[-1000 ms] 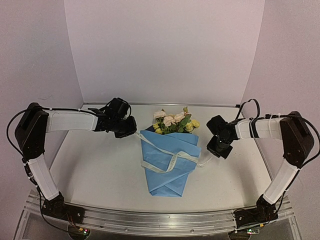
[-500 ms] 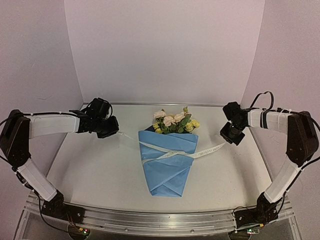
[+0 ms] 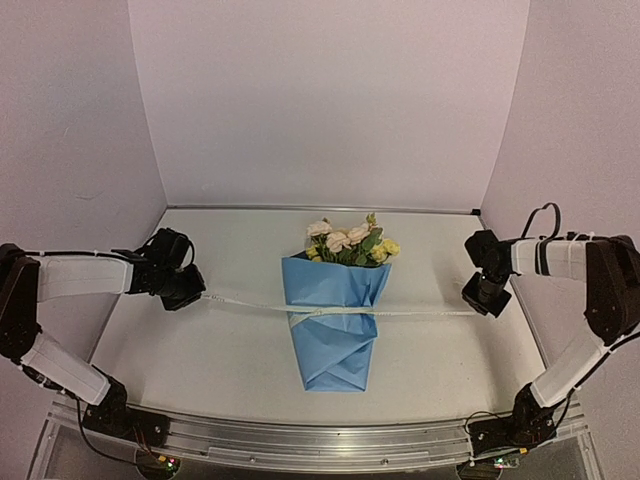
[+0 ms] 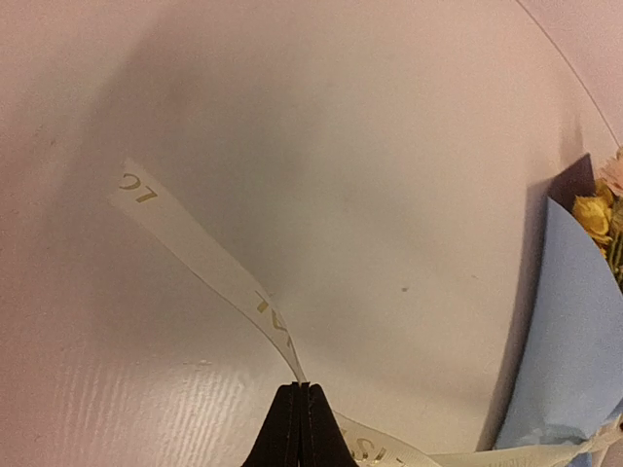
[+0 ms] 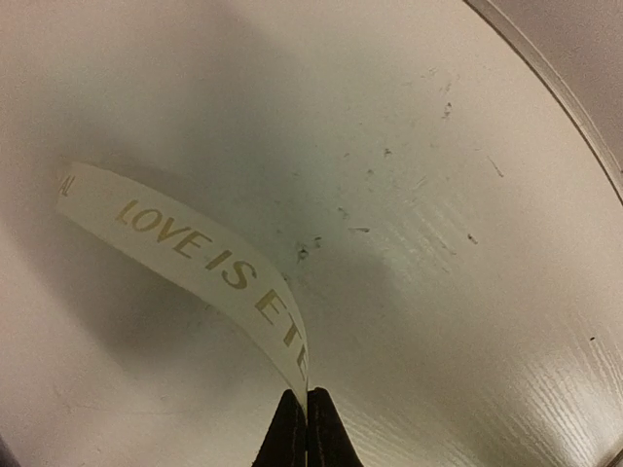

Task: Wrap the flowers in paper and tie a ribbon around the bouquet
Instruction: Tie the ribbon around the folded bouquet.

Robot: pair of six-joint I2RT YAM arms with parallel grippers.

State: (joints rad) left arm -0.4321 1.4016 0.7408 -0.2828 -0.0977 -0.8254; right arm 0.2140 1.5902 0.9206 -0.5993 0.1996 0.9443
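Note:
The bouquet lies mid-table: yellow and pink-cream flowers (image 3: 348, 243) top a light blue paper (image 3: 333, 335) cone pinched at its waist. A cream ribbon (image 3: 420, 314) with gold lettering runs taut across that waist, stretched in a nearly straight line to both sides. My left gripper (image 3: 197, 295) is shut on the ribbon's left part; in the left wrist view the ribbon (image 4: 200, 251) curls out of the closed gripper (image 4: 300, 388), with the paper (image 4: 569, 360) at the right. My right gripper (image 3: 478, 306) is shut on the right end, where the ribbon (image 5: 209, 265) rises from the closed gripper (image 5: 307, 394).
White walls close the table at the back and both sides. The left arm reaches in from the left wall side, the right arm from the right wall side. A metal rail (image 3: 320, 440) with the arm bases runs along the near edge.
Both grippers have pulled apart, left going left and right going right, each holding its ribbon end. The slack ribbon has drawn tight and the paper cone has narrowed at its waist.

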